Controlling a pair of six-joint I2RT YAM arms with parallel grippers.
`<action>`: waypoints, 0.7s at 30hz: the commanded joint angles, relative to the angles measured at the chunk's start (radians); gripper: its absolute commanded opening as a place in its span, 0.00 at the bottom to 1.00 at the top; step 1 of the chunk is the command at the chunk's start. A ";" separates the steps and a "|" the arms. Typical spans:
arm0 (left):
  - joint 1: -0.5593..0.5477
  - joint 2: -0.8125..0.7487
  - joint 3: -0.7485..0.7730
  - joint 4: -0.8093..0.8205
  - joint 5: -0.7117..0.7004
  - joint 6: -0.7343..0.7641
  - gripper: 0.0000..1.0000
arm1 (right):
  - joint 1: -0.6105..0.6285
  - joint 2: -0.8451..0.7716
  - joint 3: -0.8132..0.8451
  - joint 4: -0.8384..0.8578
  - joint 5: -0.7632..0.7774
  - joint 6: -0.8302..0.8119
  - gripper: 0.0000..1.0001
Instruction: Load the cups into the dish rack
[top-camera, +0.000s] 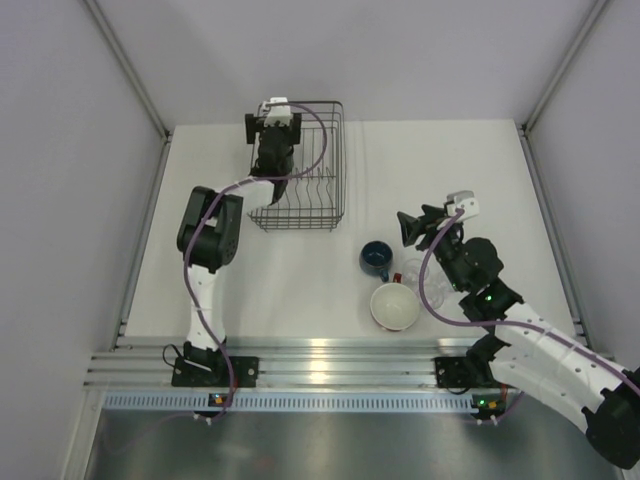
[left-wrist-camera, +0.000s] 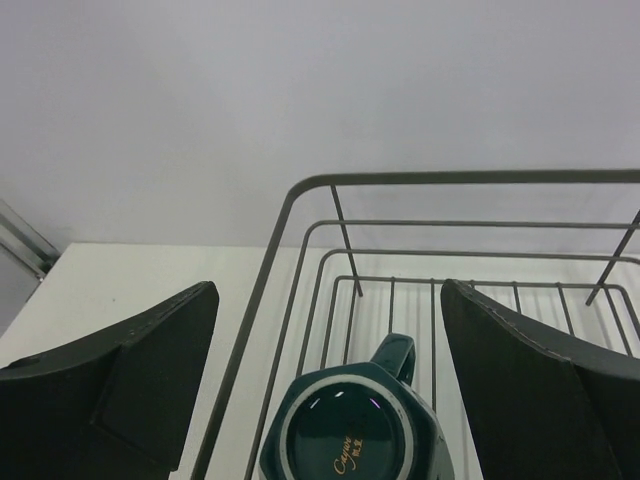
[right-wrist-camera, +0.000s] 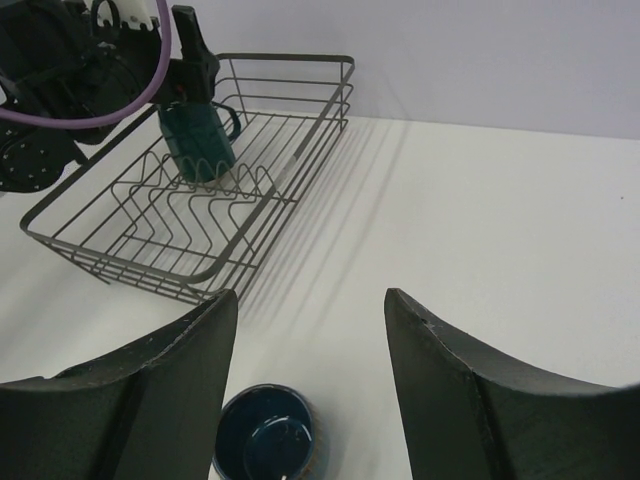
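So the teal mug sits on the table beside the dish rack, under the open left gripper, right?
No, the teal mug sits inside the dish rack, under the open left gripper; the left wrist view shows the rack's wires around it.

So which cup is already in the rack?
The teal mug, sitting upside down inside the dish rack. The dark-blue cup and the big white-inside cup are out on the table.
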 joint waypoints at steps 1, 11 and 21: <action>-0.008 -0.118 0.001 0.070 -0.030 0.033 0.99 | 0.016 -0.020 0.005 0.008 -0.001 0.004 0.61; -0.036 -0.358 -0.140 0.083 -0.077 -0.068 0.99 | 0.016 -0.015 0.028 -0.059 -0.012 -0.004 0.61; -0.093 -0.588 -0.338 0.031 -0.047 -0.201 0.99 | 0.016 0.002 0.066 -0.176 -0.021 0.001 0.62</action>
